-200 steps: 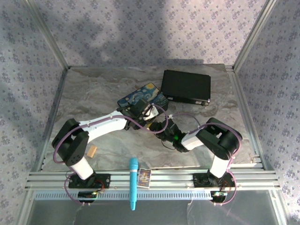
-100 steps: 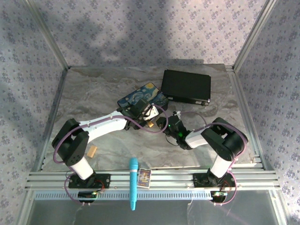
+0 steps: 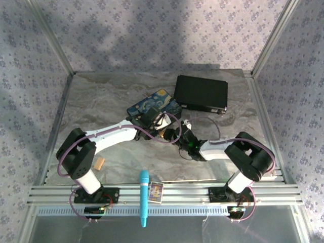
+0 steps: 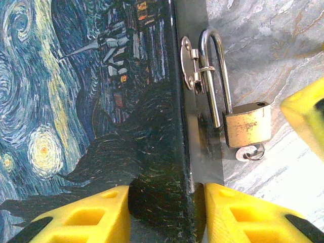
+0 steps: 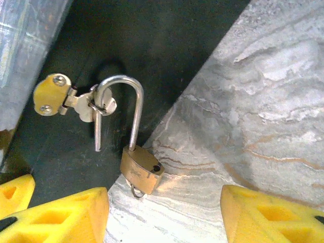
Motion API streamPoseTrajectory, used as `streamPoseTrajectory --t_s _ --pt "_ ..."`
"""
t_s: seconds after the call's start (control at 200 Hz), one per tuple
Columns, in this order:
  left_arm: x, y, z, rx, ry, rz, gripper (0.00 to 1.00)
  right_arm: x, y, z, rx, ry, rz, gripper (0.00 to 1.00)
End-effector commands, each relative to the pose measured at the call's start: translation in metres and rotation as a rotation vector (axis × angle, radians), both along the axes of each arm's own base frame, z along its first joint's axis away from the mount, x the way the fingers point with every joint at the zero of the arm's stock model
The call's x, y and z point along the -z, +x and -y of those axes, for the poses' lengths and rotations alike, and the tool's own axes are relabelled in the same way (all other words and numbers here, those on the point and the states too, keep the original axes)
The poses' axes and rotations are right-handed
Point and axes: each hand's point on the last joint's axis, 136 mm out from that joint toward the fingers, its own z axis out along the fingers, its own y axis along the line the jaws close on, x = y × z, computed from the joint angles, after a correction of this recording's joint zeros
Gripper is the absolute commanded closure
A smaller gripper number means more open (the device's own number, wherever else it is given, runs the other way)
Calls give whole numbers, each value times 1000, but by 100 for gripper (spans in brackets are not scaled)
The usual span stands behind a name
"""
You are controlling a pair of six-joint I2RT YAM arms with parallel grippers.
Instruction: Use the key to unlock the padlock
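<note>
Swings right elbow farther outward than one second ago. Holds right gripper (image 5: 164, 195) wide open, facing padlock (image 5: 142, 169). Shows padlock hanging by opened shackle from hasp (image 5: 76, 104) of painted box (image 4: 76, 101), key (image 4: 249, 153) at its base, above counter (image 5: 253, 101). Sets left gripper (image 4: 167, 202) astride box edge, fingers apart; cannot tell if clamped.

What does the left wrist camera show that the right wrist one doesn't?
Left wrist: the swirling night-sky painting on the box lid. Right wrist: the hasp's brass plate with two screws. Both: the padlock, its shackle open and hooked through the hasp ring, the key at its base, and the marble table.
</note>
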Motion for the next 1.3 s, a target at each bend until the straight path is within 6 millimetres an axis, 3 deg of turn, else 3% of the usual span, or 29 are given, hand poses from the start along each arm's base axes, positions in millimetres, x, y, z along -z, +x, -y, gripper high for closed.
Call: streamPoseTrajectory --t_s 0.0,0.185,0.415,0.72,0.985,1.299 --pt "77 -68 -47 26 208 -353 61 5 3 -7 -73 -107 22 38" --pt "78 -68 -47 22 207 -355 61 5 8 -21 -127 -157 40 41" --pt "78 -66 -47 15 208 -353 60 27 6 -28 -146 -191 4 47" --pt "81 -64 -47 8 214 -353 60 37 10 -33 -146 -182 -1 60" --pt "81 -65 -48 1 215 -358 60 52 11 -39 -144 -174 -31 61" --pt "84 -65 -48 -3 218 -365 60 57 13 -42 -137 -129 -31 76"
